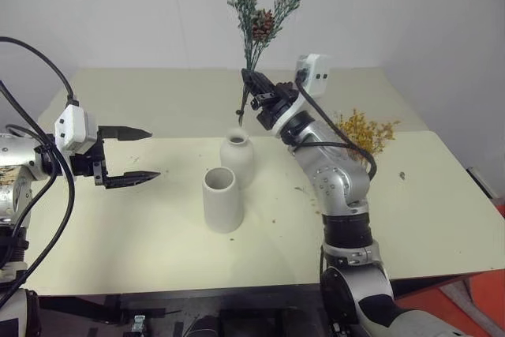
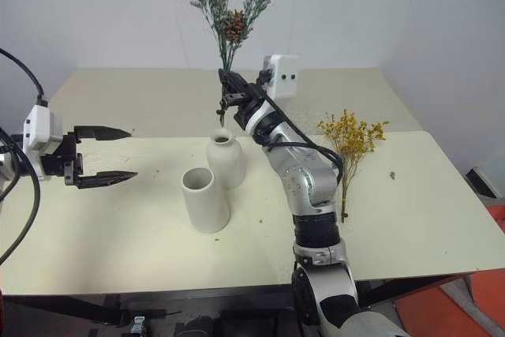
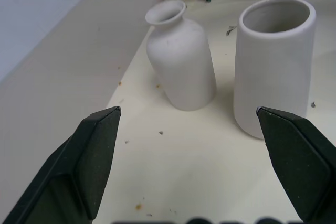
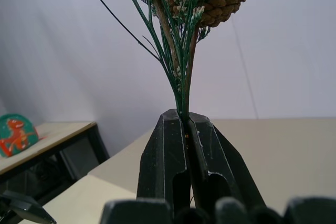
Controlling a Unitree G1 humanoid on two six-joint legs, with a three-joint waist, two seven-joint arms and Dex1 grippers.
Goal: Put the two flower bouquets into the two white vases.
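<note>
My right gripper [image 1: 248, 78] is shut on the stems of the grey-green bouquet [image 1: 260, 5], which stands upright with a pine cone among its sprigs [image 4: 181, 51]. Its stem ends hang just above the mouth of the narrow-necked white vase [image 1: 237, 159]. The wide-mouthed white vase [image 1: 222, 199] stands right in front of that one. The yellow-orange bouquet [image 1: 364, 133] lies flat on the table to the right of my right arm. My left gripper [image 1: 154, 153] is open and empty, held above the table to the left of both vases and pointing at them [image 3: 181, 61].
The cream table [image 1: 118, 234] has a seam behind the vases, and a white wall rises beyond its far edge. Small flower crumbs lie scattered around the vases. An orange surface [image 1: 473, 297] shows past the table's front right corner.
</note>
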